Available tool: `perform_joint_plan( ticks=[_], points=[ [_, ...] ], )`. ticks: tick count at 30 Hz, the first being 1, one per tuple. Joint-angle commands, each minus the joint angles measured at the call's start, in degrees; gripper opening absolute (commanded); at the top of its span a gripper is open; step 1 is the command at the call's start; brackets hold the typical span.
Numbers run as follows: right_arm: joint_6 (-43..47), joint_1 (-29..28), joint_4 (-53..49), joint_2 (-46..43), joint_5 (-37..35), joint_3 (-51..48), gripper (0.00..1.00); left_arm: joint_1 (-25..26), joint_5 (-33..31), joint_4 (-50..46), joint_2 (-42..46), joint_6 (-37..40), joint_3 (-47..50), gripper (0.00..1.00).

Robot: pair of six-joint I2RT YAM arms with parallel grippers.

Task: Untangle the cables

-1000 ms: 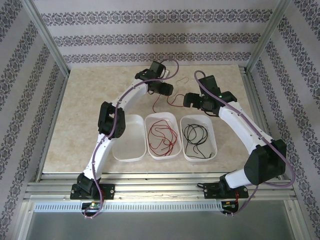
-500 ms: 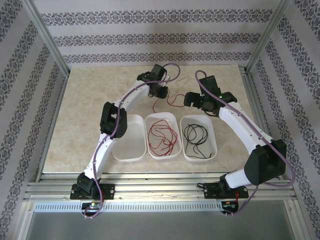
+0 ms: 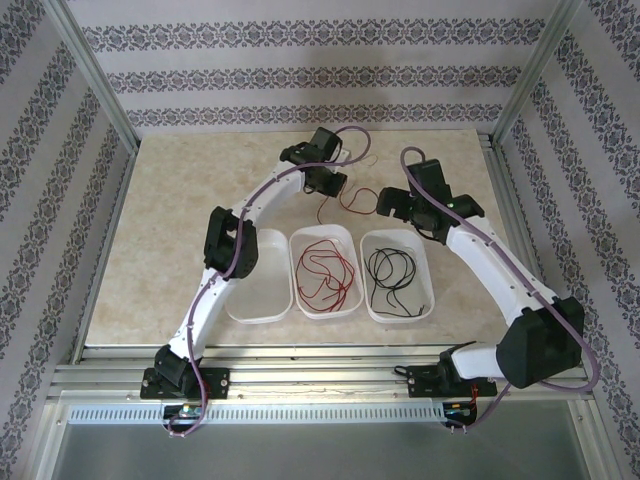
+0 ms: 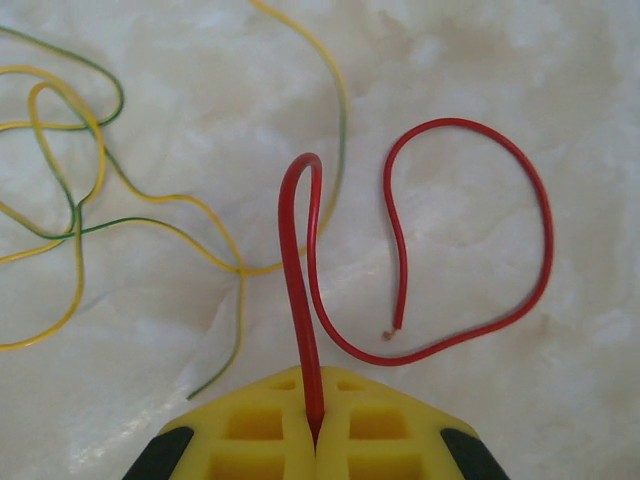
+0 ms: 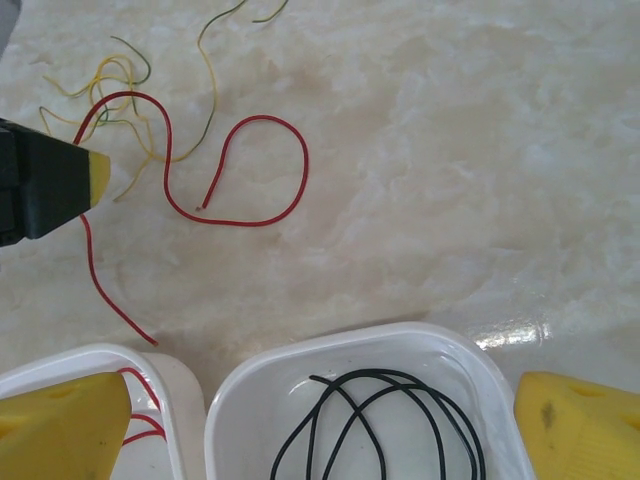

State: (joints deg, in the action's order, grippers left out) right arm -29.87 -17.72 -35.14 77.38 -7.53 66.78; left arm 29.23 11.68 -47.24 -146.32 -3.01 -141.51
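A loose red cable (image 4: 300, 260) lies on the marble table, and my left gripper (image 4: 315, 430) is shut on one strand of it, pinched between the yellow fingertips. The remainder of that cable curls in an open loop to the right (image 4: 540, 230). Thin yellow and green cables (image 4: 80, 200) lie tangled to the left, one strand passing by the red bend. From above, the left gripper (image 3: 325, 185) is at the far middle of the table. My right gripper (image 3: 392, 205) hovers open over the right tray's far rim, with nothing between its fingers (image 5: 60, 430).
Three white trays sit in a row near the arms. The left tray (image 3: 258, 285) holds nothing, the middle tray (image 3: 320, 232) holds red cables (image 3: 325, 275), and the right tray (image 5: 340, 340) holds black cables (image 5: 400, 420). The enclosure's patterned walls stand round the table.
My left gripper has gone from open to shut on the red cable and shifted slightly to the right. The right arm has drawn a little to the right.
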Motion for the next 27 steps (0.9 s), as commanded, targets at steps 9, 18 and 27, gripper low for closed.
perform_joint_plan(
  ticks=[9, 18, 27],
  points=[
    [-1.23, 1.51, 0.77, -3.42, -2.94, -2.17, 0.98, 4.16, -2.38, 0.08, 12.83, 3.62, -1.59, 0.00],
    [-1.86, 2.32, 1.51, -5.02, -3.02, -4.06, 0.98, 5.72, -1.68, 2.53, 18.75, 4.23, -0.96, 0.00],
    [-1.94, 2.67, 1.77, -6.84, -3.65, -5.25, 0.98, 6.28, -3.76, 5.75, 23.23, 5.74, -1.05, 0.00]
  ],
)
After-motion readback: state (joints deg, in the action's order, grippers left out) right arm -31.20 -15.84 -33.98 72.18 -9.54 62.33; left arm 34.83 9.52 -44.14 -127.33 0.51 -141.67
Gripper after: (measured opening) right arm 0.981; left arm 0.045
